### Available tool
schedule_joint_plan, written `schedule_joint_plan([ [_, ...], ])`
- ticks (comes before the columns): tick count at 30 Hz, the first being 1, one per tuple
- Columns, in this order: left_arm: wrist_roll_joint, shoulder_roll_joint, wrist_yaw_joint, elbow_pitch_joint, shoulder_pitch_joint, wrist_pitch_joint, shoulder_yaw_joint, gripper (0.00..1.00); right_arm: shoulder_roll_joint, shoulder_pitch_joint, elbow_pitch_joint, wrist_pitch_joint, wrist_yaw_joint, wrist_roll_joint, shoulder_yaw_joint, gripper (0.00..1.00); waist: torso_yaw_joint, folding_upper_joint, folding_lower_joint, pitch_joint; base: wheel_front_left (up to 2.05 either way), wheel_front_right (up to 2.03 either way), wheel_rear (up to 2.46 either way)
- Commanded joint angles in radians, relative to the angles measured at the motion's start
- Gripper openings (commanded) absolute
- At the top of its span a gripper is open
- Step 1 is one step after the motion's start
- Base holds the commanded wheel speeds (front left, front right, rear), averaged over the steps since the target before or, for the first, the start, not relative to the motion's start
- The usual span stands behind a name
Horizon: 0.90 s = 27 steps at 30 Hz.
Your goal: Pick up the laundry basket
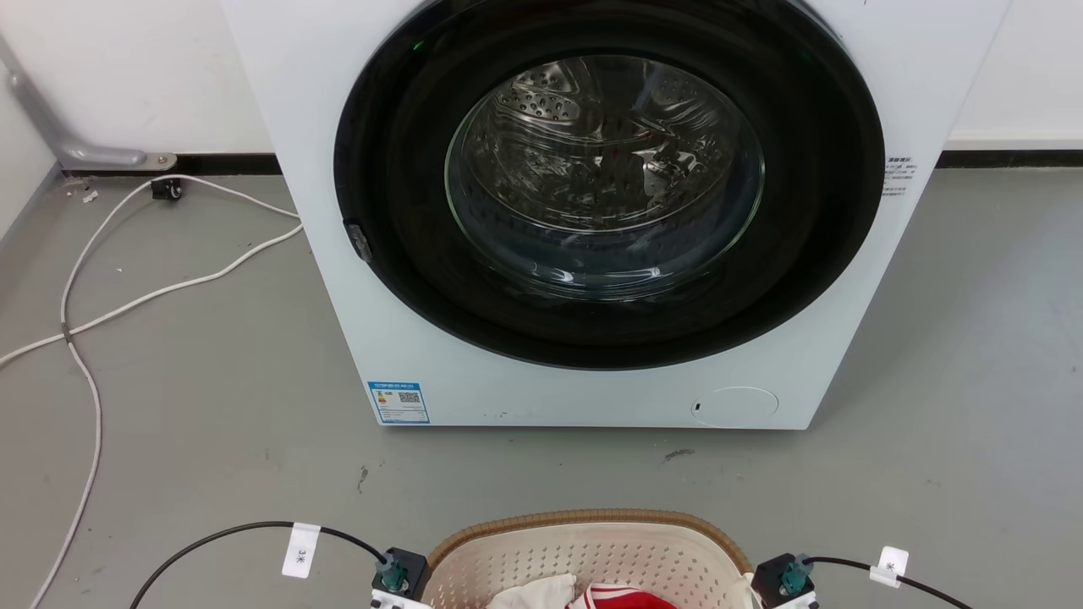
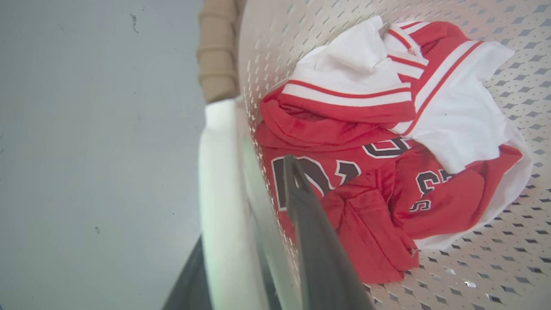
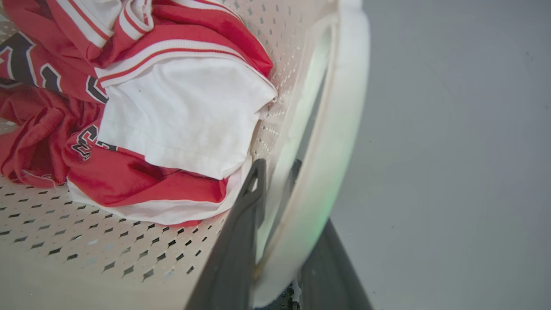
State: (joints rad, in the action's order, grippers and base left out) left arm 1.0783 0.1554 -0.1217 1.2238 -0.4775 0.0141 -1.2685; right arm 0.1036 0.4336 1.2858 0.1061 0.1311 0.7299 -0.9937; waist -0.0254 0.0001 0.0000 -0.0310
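Laundry basket (image 1: 592,518) on the grey floor (image 1: 211,423), near the washing machine (image 1: 355,355) but apart from it, holding a red-and-white jersey (image 2: 366,142). Left gripper (image 2: 245,215) astride the left handle (image 2: 219,181), right gripper (image 3: 277,172) astride the right handle (image 3: 340,129); jaws narrow, apparently closed on each. Judged light, stiff at the rim, flexible in the perforated walls, smooth and possibly slippery. Best held at both handles and raised evenly to avoid tilting.
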Motion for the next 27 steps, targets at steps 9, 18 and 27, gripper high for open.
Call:
schedule_joint_plan([
  [9,-0.003,0.003,-0.015,-0.008,-0.004,-0.007,-0.012,0.00,0.014,0.017,0.004,0.001,-0.001,0.010,-0.017,0.00,0.000,-0.0001,0.0000,0.002,0.00,0.00,0.00],
  [18,-0.002,0.005,-0.015,-0.009,-0.004,-0.010,-0.013,0.00,0.016,0.018,0.004,-0.001,-0.001,0.016,-0.027,0.00,0.000,-0.0001,0.0000,0.001,0.00,0.00,0.00],
  [27,0.003,0.005,-0.015,-0.010,-0.005,-0.007,-0.014,0.00,0.019,0.019,0.004,0.002,-0.001,0.025,-0.037,0.00,0.001,-0.0001,0.0000,0.003,0.00,0.00,0.00],
])
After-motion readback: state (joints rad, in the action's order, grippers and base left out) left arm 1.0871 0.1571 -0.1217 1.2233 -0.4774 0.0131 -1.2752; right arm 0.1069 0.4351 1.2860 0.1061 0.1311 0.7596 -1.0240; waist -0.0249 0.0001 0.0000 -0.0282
